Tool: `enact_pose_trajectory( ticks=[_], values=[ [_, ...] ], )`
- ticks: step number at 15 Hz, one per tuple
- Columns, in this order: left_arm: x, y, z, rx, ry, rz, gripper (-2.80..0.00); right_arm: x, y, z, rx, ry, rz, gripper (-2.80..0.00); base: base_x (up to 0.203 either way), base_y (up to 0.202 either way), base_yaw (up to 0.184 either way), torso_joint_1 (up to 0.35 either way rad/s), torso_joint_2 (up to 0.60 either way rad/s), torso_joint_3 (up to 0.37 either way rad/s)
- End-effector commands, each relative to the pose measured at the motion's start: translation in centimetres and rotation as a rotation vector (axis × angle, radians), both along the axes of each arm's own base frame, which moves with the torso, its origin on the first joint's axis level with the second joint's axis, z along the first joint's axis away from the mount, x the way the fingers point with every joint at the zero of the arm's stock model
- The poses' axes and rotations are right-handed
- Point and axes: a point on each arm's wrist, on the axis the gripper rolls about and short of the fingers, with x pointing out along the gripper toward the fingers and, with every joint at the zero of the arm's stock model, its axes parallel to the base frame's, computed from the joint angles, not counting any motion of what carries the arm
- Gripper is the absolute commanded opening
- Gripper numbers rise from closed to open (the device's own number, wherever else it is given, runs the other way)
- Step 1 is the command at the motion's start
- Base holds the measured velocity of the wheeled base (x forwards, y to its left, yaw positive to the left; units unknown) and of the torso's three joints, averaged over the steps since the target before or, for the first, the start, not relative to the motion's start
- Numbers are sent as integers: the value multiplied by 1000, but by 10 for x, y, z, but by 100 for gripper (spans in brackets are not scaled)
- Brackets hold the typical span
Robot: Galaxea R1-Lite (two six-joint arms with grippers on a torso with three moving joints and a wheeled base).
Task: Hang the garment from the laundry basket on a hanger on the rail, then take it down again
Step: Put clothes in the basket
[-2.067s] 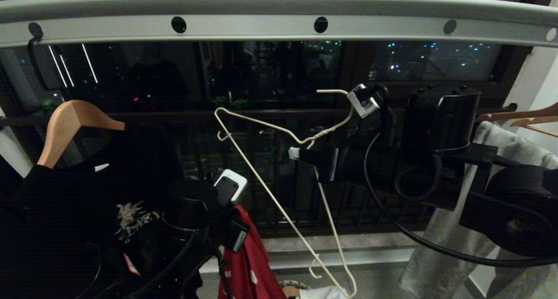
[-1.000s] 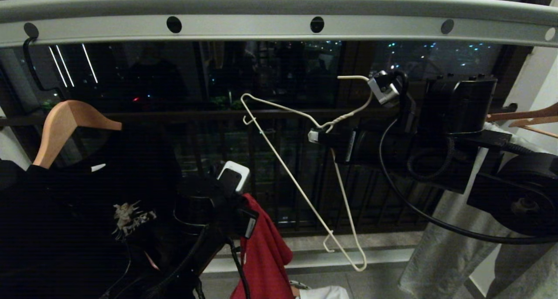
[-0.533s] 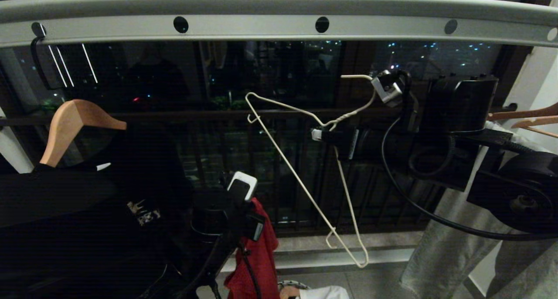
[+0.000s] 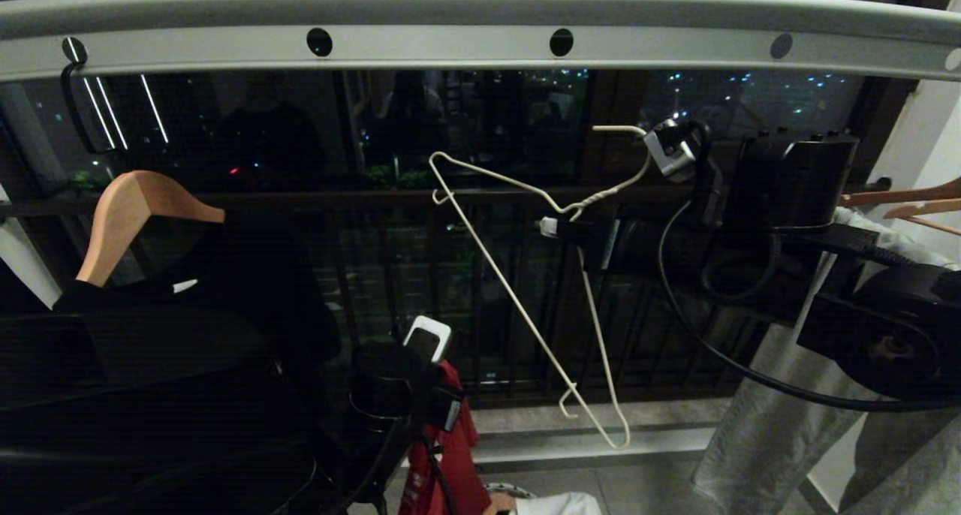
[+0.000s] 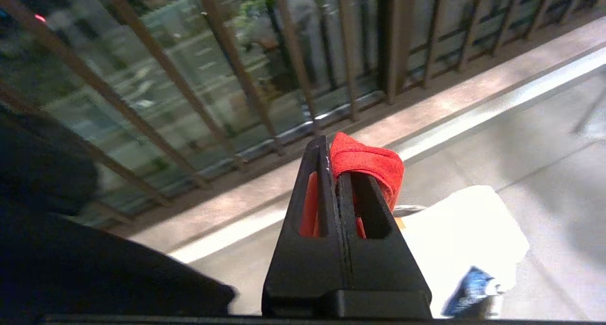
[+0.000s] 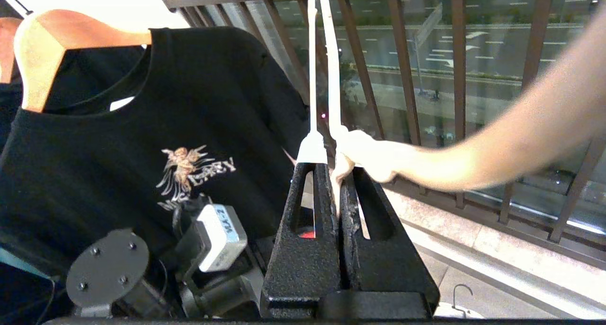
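Dusk is darkening a balcony, where a long light-grey rail with round dark holes is running across the top of the head view. Below it, the right gripper is clamping its fingers on the twisted neck of a thin white wire hanger, holding it tilted in the air below the rail, its hook not on the rail. In the right wrist view the right gripper is pinching that twisted neck tight. Lower in the head view, the left gripper is pinching a fold of the red T-shirt, which is hanging down from it. In the left wrist view the left gripper is squeezing the red cloth between its closed fingers above the floor. A black T-shirt with an angel print is hanging on a thick wooden hanger at the left. A grey garment is hanging at the right.
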Motion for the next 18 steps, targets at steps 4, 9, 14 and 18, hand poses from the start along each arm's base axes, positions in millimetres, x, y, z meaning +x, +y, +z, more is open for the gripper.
enact_pose_trajectory(
  ticks=[4, 9, 14, 18],
  values=[
    [2, -4, -3, -24, 7, 4, -280, 0, 0, -1, 2, 2, 2, -280, 0, 0, 0, 0, 0, 0],
    [8, -8, -12, -23, 13, 15, -280, -1, 0, -1, -2, -1, 2, -280, 0, 0, 0, 0, 0, 0],
    [15, -14, -37, 10, 54, 16, -280, -3, -2, 3, 4, -14, -2, -280, 0, 0, 0, 0, 0, 0],
    [23, -21, -69, 29, 13, 4, -280, -5, -10, 11, 15, -36, -19, -280, 0, 0, 0, 0, 0, 0]
  ],
)
